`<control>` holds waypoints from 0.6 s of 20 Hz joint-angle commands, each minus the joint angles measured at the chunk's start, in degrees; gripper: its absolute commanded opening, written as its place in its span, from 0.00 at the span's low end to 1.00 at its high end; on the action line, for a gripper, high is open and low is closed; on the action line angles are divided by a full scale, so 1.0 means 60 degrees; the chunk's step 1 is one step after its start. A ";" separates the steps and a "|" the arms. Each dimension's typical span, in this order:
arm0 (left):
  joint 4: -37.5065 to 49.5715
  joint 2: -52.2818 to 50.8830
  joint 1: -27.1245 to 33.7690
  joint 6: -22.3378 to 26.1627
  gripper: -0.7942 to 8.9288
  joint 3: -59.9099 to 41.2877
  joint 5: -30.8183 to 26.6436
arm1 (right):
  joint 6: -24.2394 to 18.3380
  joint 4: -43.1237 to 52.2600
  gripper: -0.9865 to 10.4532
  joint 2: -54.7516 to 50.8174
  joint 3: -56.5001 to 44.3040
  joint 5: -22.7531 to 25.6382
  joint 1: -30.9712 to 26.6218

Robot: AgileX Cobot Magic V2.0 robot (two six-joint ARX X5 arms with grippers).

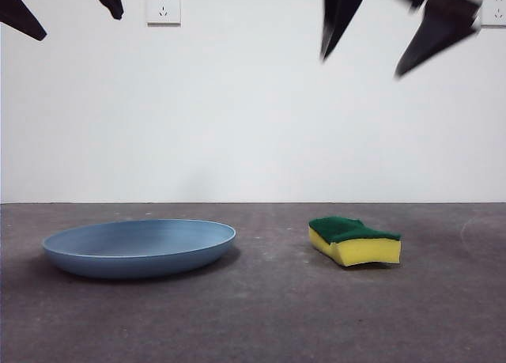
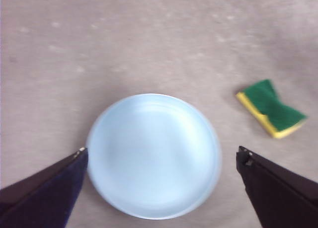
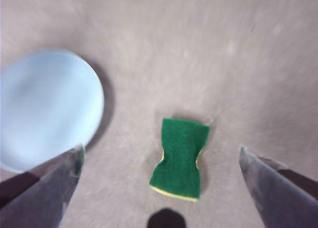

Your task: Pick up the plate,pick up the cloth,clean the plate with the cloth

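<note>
1. Plate (image 1: 139, 248): light blue, flat on the table (image 1: 261, 315).
2. Cloth (image 1: 354, 240): yellow sponge, green side up, well apart from plate.
3. Left gripper (image 2: 161, 158): high above plate, jaws spread wide.
4. Right gripper (image 3: 161, 156): high above cloth, jaws spread wide.

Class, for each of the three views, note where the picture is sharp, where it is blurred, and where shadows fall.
Front view: plate and sponge sharp with soft shadows beneath; right gripper motion-smeared, left gripper crisper. Left wrist view: slightly soft, plate washed pale. Right wrist view: table streaked with blur; dark shadow beside the plate.
</note>
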 commanded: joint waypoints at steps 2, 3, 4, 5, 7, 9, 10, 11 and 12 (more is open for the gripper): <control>0.0025 0.0033 -0.0033 0.0390 0.31 -0.0066 -0.0630 | 0.0025 -0.0703 0.12 -0.1089 -0.0051 0.0055 0.0000; 0.0029 0.0033 -0.0036 0.0557 0.15 -0.0066 -0.0586 | -0.0120 -0.0918 0.08 -0.1410 -0.0055 0.0058 0.0000; 0.0033 0.0033 -0.0036 0.0623 0.07 -0.0062 -0.0576 | -0.0160 -0.1056 0.08 -0.1683 -0.0055 0.0058 0.0007; 0.0029 0.0029 -0.0036 0.0696 0.07 -0.0062 -0.0521 | -0.0160 -0.1115 0.08 -0.1916 -0.0055 0.0058 0.0025; -0.0230 -0.0051 -0.0208 0.1279 0.07 -0.0066 -0.0521 | -0.0153 -0.1100 0.08 -0.2401 -0.0069 0.0332 0.0036; -0.0579 -0.0281 -0.0627 0.1443 0.07 -0.0073 -0.0565 | -0.0211 -0.1049 0.08 -0.2929 -0.0120 0.1206 0.0186; -0.0565 -0.0506 -0.0852 0.1377 0.07 -0.0095 -0.0597 | -0.0226 -0.0867 0.08 -0.3282 -0.0280 0.1381 0.0317; -0.0433 -0.0798 -0.1060 0.1300 0.07 -0.0102 -0.0798 | -0.0222 -0.0543 0.08 -0.3734 -0.0583 0.1373 0.0441; -0.0219 -0.1115 -0.1271 0.1264 0.07 -0.0106 -0.1082 | -0.0182 -0.0146 0.08 -0.4248 -0.1009 0.1377 0.0546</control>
